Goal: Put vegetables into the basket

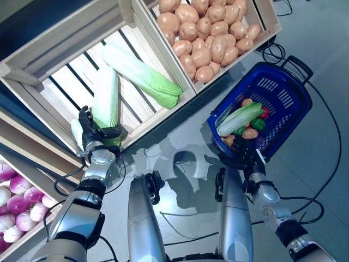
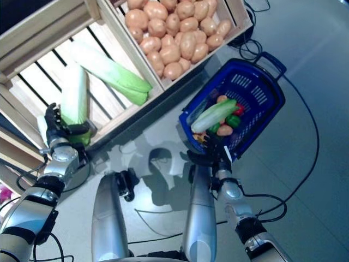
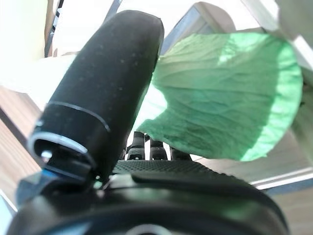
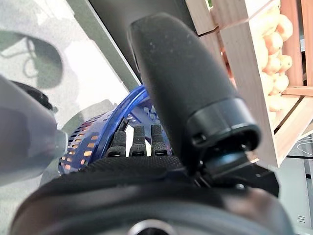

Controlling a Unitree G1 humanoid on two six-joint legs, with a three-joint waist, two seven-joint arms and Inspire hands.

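A long napa cabbage (image 1: 106,101) lies in the wooden crate (image 1: 49,93) at the left. My left hand (image 1: 91,136) is at its green leafy end, fingers straight and thumb stretched across the leaf, open. In the left wrist view the thumb (image 3: 102,88) stands beside the green leaf (image 3: 225,98). The blue basket (image 1: 297,90) stands on the floor at the right. In it lie a napa cabbage (image 1: 240,119), a red pepper (image 1: 265,113), a green pepper (image 1: 257,124) and a potato (image 1: 250,133). My right hand (image 1: 246,155) is at the basket's near rim, open and empty; its wrist view shows the thumb (image 4: 186,83) and the rim (image 4: 105,122).
The wooden stand's crates slope down toward me; the low front board (image 1: 155,117) of the left crate runs just past my left hand. Grey floor (image 1: 180,139) lies between the stand and the basket. A lower shelf (image 1: 16,202) is at the far left.
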